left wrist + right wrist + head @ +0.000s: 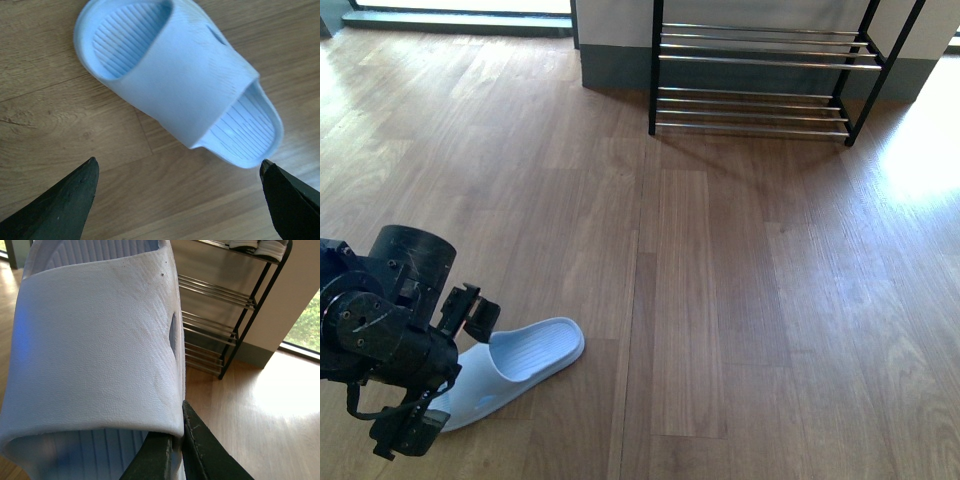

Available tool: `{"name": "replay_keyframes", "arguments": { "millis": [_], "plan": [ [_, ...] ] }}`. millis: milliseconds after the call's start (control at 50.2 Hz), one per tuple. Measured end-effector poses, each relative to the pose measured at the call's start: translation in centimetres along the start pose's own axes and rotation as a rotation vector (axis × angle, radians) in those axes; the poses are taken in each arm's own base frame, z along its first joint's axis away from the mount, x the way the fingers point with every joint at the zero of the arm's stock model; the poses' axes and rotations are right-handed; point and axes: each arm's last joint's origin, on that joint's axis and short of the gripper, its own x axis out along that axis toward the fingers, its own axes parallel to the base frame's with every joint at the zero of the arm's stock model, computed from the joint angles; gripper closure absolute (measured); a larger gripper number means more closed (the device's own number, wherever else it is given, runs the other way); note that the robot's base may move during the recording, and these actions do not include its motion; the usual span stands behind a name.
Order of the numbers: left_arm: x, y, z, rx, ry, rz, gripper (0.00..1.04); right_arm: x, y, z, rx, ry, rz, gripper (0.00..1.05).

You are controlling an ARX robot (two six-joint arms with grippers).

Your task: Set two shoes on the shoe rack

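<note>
Left claw (177, 205): gapes wide, grips nothing, hangs low over a pale blue slide slipper (175, 80) lying sole-down on the wooden floor (45, 120). One black fingertip (285, 200) just beside what looks like the toe end, the other apart over bare boards.

Right claw (176, 440): clamps tight on the strap edge of the matching second slipper (95, 340), raised in the air and facing the shoe rack (220, 325). Absent from the front view.

Progress, as a judgement: early. Neither slipper on the rack yet; one lifted, one not yet grasped, both placements left to do.

Rack: stands against the far wall, well apart from the slipper on the floor, with black side frames and shelves of chrome bars. On an upper shelf, seen only from the right wrist and cut off by the frame, some light-soled footwear (257, 246).

Slippers: moulded in one piece, soft-looking, with a broad strap of pebbled texture, a small oval vent in its side, and a footbed of fine parallel ridges. Faint scuffs on the strap.
</note>
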Motion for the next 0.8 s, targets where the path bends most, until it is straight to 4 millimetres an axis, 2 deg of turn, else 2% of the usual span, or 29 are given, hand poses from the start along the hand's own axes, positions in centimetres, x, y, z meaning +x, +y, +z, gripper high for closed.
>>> {"name": "replay_keyframes", "arguments": {
  "millis": [179, 498, 797],
  "plan": [
    [2.3, 0.9, 0.4, -0.020, 0.002, 0.050, 0.09, 0.0, 0.0, 0.0, 0.000, 0.000, 0.000, 1.03],
    [4.1, 0.2, 0.7, -0.016, -0.005, 0.048, 0.09, 0.0, 0.0, 0.0, 0.000, 0.000, 0.000, 1.03],
    [5.4, -0.2, 0.1, 0.032, 0.007, 0.034, 0.09, 0.0, 0.0, 0.0, 0.000, 0.000, 0.000, 1.03]
  ]
}}
